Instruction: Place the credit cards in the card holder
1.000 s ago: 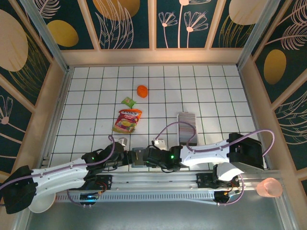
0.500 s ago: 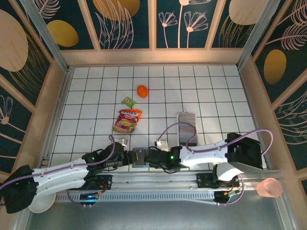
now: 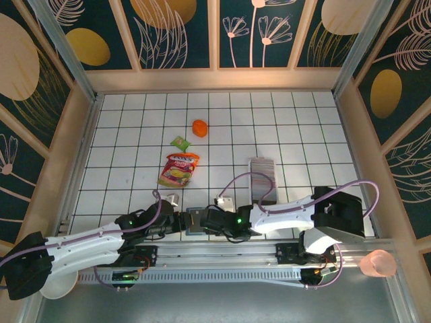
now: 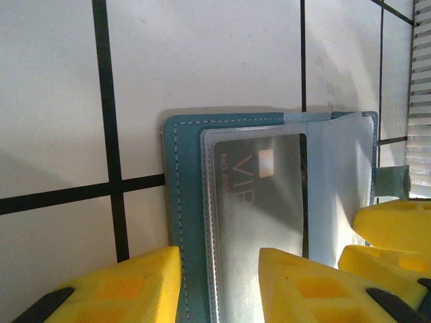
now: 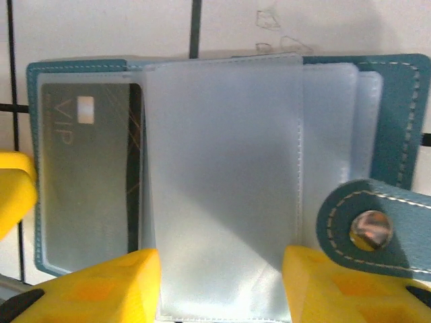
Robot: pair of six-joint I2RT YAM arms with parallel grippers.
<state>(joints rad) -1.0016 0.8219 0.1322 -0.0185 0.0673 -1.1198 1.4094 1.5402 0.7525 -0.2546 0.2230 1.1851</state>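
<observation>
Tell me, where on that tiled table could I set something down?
Bare tiles: the right side past the white tray, the left side beside the snack pouch, and the back row behind the orange thing. Crowded: front middle, around the card holder.

Bright even light; wrist views soft, with faint shadows.

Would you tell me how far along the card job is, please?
Done: one VIP card sits in a sleeve of the open card holder. In hand: left pincer and right pincer are at the holder, fingers apart. Left: the waiting row of credit cards.
</observation>
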